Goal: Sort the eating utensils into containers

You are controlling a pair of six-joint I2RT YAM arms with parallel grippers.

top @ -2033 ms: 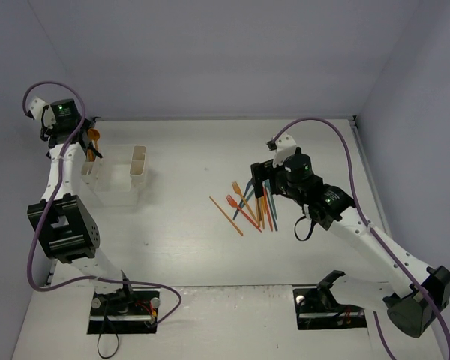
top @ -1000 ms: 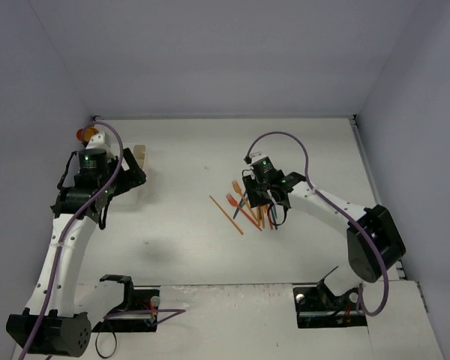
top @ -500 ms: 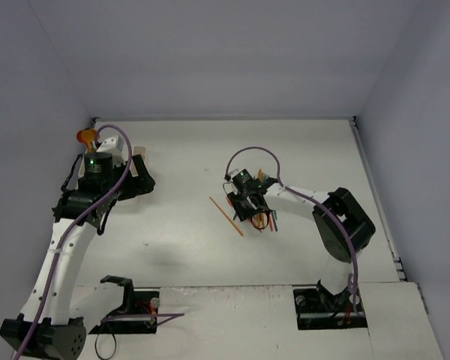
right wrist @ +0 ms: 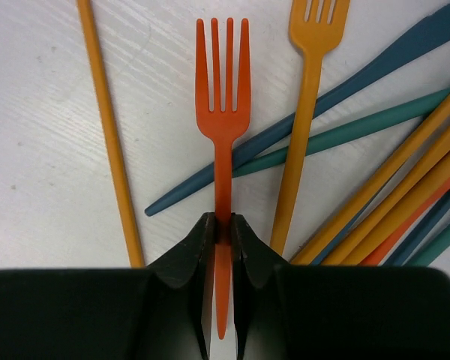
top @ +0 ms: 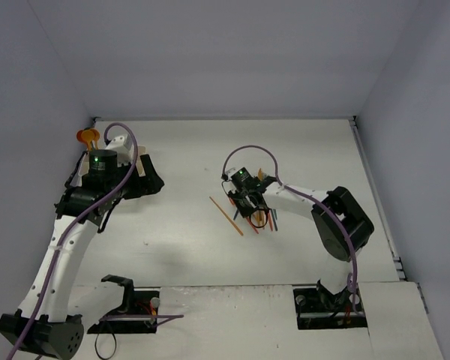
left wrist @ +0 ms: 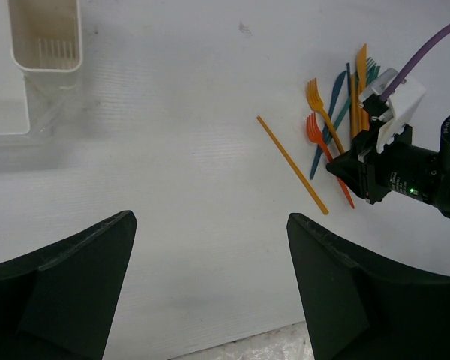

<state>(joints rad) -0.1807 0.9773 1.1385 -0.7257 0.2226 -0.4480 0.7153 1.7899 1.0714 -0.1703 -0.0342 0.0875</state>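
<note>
The eating utensils (top: pixel 261 213) lie in a loose pile mid-table: forks and sticks in orange, yellow, teal and blue. My right gripper (right wrist: pixel 223 225) is shut on the handle of a red-orange fork (right wrist: pixel 223 112), which lies flat with its tines pointing away. A yellow fork (right wrist: pixel 304 112) lies just to its right and an orange stick (right wrist: pixel 109 135) to its left. My left gripper (left wrist: pixel 210 285) hangs open and empty above bare table. A white container (left wrist: pixel 45 34) shows at the upper left of the left wrist view. My left arm hides most of the containers (top: pixel 140 159) from above.
An orange spoon (top: pixel 85 136) stands up at the far left corner by the containers. Blue and teal utensils (right wrist: pixel 345 135) cross under the yellow fork. The single orange stick (top: pixel 226 216) lies apart, left of the pile. Walls close off the table on three sides.
My right gripper has closed its jaws onto the red-orange fork's handle. My left arm has drifted slightly right, away from the containers, still open.
</note>
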